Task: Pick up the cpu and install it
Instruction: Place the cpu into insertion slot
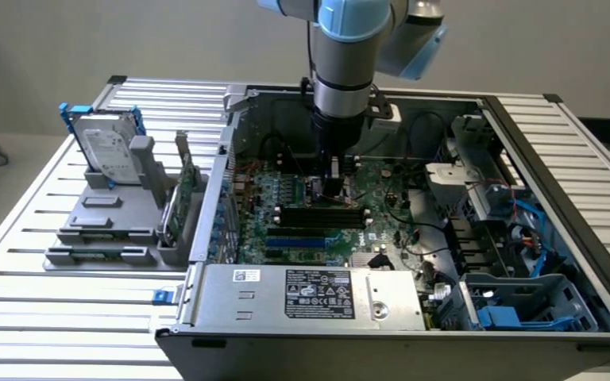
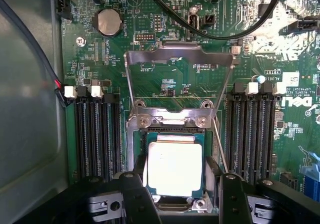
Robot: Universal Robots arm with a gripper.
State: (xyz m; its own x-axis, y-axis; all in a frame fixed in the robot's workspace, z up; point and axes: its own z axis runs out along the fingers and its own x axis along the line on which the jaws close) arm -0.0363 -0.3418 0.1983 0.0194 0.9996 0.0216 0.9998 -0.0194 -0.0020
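The cpu (image 2: 174, 165) sits square inside the socket (image 2: 172, 125) near the middle of the motherboard (image 2: 170, 14). It lies between the two banks of memory slots (image 2: 95, 134), with its silver top facing up. The hinged load plate (image 2: 179, 49) stands open, towards the board's coin-cell side.

You appear to be at the seating step: the chip looks to be in place, but the plate is not yet down over it. The gripper (image 2: 180, 186) straddles the cpu closely, though you cannot tell whether it clamps the chip or has let go.

Any move from here calls for a straight vertical path, so nothing drags the chip across the contacts.

The arm (image 1: 342, 55) reaches straight down into the open computer case (image 1: 283, 317), with the wrist vertical over the board's centre.
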